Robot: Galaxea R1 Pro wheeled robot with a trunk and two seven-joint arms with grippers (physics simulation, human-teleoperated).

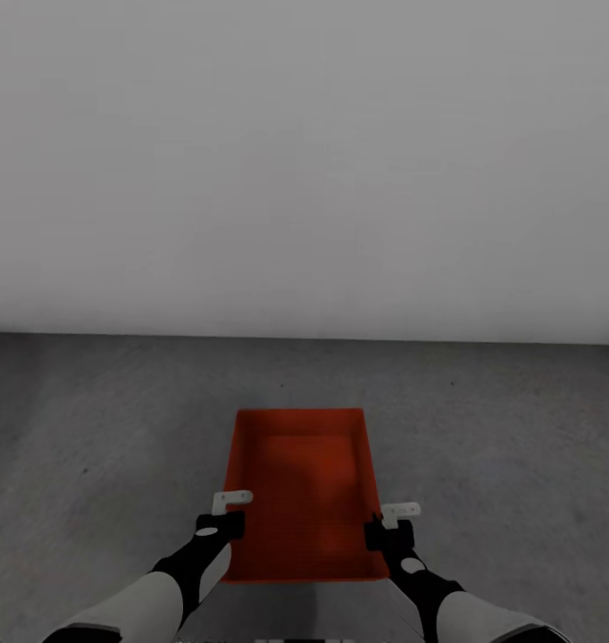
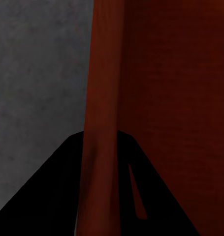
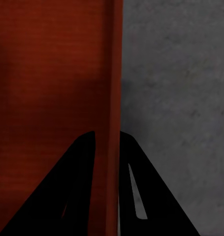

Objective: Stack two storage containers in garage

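- The scene is the garage: a dark grey concrete floor (image 1: 90,429) runs up to a plain pale wall (image 1: 304,161).
- One orange-red container (image 1: 300,482) sits directly in front of the robot, centred between both arms. Whether its bottom rests on the concrete or hangs just above it cannot be told from these views.
- The container's long axis runs straight away from the robot toward the wall; its short near edge faces the robot.
- The left gripper (image 1: 229,513) is at the container's left long wall, near the near end. In the left wrist view the thin wall (image 2: 99,123) runs between the two dark fingers, so this gripper is clamped on the wall.
- The right gripper (image 1: 392,525) is at the right long wall, opposite the left one. In the right wrist view the wall (image 3: 114,98) likewise passes between the fingers, so this gripper is also clamped on it.
- Both arms stand equally near; neither has an advantage. The grips are symmetric across the long axis.
- Judgement: the coming move is a lowering and release. It depends on keeping the bottom level, since both holds are near one end and the far end is unsupported.
- The second container has yet to be stacked on this one.
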